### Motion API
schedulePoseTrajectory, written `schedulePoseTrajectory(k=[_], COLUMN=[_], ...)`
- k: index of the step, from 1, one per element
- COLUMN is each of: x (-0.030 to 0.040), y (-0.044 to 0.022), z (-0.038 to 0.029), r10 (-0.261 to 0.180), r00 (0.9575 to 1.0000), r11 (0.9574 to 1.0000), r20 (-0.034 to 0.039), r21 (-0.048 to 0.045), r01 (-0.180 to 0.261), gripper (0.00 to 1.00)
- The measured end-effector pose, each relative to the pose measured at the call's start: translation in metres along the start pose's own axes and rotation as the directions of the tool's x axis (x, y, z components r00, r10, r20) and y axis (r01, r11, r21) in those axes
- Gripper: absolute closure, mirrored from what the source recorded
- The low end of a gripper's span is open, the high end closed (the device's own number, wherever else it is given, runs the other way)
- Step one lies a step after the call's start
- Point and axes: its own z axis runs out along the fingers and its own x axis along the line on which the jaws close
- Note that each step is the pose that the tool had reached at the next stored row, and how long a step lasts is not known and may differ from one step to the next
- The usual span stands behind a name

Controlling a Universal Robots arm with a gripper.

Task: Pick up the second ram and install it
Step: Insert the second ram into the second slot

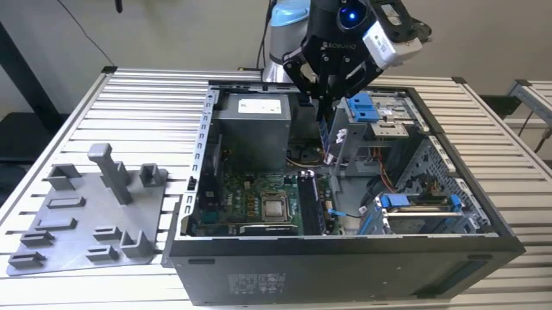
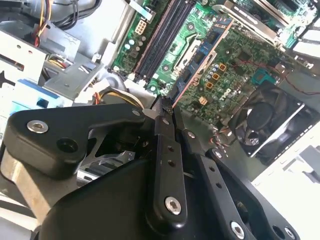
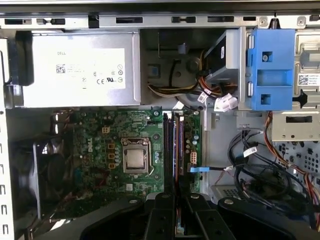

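My gripper (image 1: pixel 324 97) hangs over the open computer case (image 1: pixel 345 255), its fingers shut on the second ram (image 1: pixel 324 132), a thin dark stick pointing down toward the motherboard (image 1: pixel 250 194). In the second wrist view the ram (image 2: pixel 197 70) runs out from my closed gripper (image 2: pixel 167 107) over the green board. In the first wrist view the stick (image 3: pixel 178 165) is seen edge-on above the black memory slots (image 3: pixel 169 145), with my gripper (image 3: pixel 178 215) just behind it. The ram is above the slots, apart from them.
The grey power-supply box (image 1: pixel 252 119) sits at the case's back beside the gripper. A blue drive bracket (image 1: pixel 366 106) and loose cables (image 3: pixel 260 170) lie on the other side. The processor socket (image 3: pixel 136 159) is near the slots. A grey fixture plate (image 1: pixel 86 213) with upright posts lies at the exterior view's left.
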Motion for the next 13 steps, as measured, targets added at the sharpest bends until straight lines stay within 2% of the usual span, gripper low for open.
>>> schedulePoseTrajectory(k=[13], x=[0.0000], y=[0.0001], z=[0.0025], r10=[0.006], r00=[1.0000], r11=[1.0000], r20=[-0.0001], r21=[0.0001], r01=[-0.006], gripper=[0.86])
